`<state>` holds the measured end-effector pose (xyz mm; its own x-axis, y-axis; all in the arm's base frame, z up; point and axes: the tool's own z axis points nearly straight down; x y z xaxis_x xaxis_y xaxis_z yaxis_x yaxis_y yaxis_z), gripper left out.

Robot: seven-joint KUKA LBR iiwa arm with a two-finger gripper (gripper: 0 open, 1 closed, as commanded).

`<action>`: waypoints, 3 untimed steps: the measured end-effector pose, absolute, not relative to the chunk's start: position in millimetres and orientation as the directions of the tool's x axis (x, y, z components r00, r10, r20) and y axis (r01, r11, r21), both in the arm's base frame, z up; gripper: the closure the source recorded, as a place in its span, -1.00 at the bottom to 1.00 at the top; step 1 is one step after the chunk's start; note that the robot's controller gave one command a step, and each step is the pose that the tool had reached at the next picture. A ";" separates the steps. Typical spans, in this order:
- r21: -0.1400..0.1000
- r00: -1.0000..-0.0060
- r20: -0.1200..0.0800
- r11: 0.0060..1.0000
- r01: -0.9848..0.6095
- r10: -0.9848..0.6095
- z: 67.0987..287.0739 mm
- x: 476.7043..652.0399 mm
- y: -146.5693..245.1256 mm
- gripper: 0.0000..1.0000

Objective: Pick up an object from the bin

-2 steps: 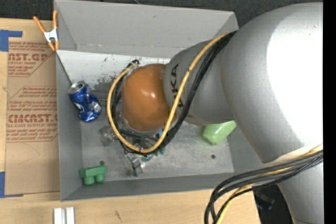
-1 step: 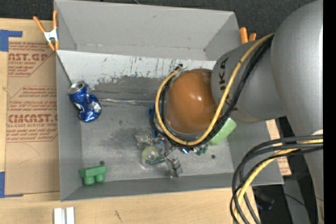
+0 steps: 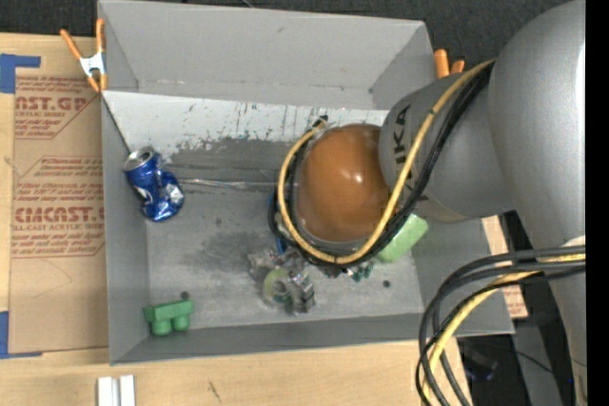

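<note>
My gripper (image 3: 291, 283) reaches down below the orange dome to the bin floor, near the front wall and a little right of the middle. A small pale yellow-green thing (image 3: 277, 280) lies right at its tip; whether it is held cannot be seen. A light green block (image 3: 406, 238) lies to the right of the gripper, partly hidden under the arm.
A crushed blue drink can (image 3: 153, 186) lies by the left wall. A dark green toy block (image 3: 168, 316) sits in the front left corner. The arm and its cables cover the bin's right side.
</note>
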<state>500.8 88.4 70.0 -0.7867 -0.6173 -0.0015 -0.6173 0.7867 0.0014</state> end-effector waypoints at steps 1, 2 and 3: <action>-0.005 -0.774 -0.009 0.774 -0.633 -0.633 177.9 524.6 80.3 1.00; -0.005 -0.742 -0.011 0.742 -0.671 -0.671 313.2 517.5 99.4 1.00; -0.002 -0.502 -0.004 0.502 -0.865 -0.865 308.8 537.0 97.3 1.00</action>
